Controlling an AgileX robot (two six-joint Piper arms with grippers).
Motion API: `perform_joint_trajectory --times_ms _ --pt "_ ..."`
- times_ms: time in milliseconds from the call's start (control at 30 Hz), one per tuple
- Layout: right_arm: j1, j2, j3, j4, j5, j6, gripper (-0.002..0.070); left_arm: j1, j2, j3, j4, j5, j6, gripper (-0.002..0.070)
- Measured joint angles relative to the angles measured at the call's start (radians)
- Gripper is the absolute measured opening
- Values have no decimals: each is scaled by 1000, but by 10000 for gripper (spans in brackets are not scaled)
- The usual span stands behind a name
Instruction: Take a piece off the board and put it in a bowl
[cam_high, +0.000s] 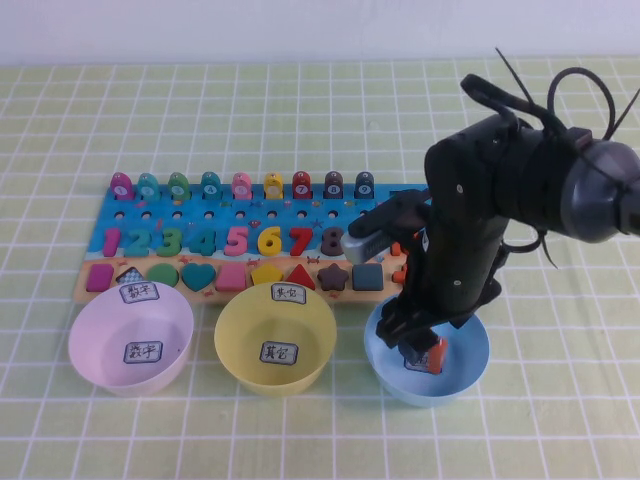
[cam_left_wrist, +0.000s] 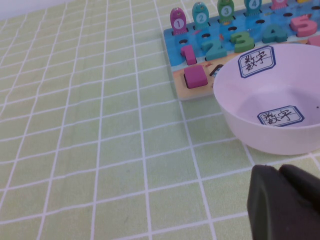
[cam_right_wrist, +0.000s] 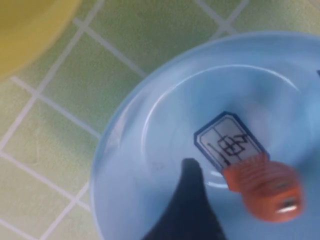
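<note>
My right gripper (cam_high: 420, 345) hangs inside the light blue bowl (cam_high: 470, 365), at the board's right end. Its jaws are open. The orange-red fish piece (cam_high: 433, 355) lies apart from the one dark finger that shows (cam_right_wrist: 192, 200). In the right wrist view the piece (cam_right_wrist: 265, 187) is blurred, just over the bowl's (cam_right_wrist: 150, 100) white label (cam_right_wrist: 227, 140). The long blue board (cam_high: 150, 245) holds coloured numbers, shapes and fish tokens. My left gripper (cam_left_wrist: 280, 200) is shut and empty, low over the cloth beside the pink bowl (cam_left_wrist: 270, 135); it is out of the high view.
The pink bowl (cam_high: 130, 340) and a yellow bowl (cam_high: 275, 340) stand in front of the board, left of the blue bowl. The right arm (cam_high: 520, 180) covers the board's right end. A green checked cloth (cam_high: 300, 440) covers the table.
</note>
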Motion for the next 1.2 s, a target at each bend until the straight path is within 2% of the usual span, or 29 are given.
perform_joint_trajectory --times_ms 67,167,233,300,367,467,700,933,1200 --pt "0 -9 -6 -4 13 7 463 0 0 0 0 0 0 -5" --pt "0 -56 -8 -2 15 16 304 0 0 0 0 0 0 -5" --pt "0 -141 5 5 -15 26 150 0 0 0 0 0 0 -5" --pt "0 -232 51 14 -72 29 64 0 0 0 0 0 0 -5" --pt "0 -371 119 31 -147 35 21 0 0 0 0 0 0 -5" --pt "0 -584 251 41 -287 35 -6 0 0 0 0 0 0 -5" --pt "0 -1080 567 45 -512 35 -15 0 0 0 0 0 0 -5" --pt "0 -1429 741 -20 -529 139 -16 0 0 0 0 0 0 -5" --pt "0 -1688 852 -134 -479 206 -16 0 0 0 0 0 0 -5"
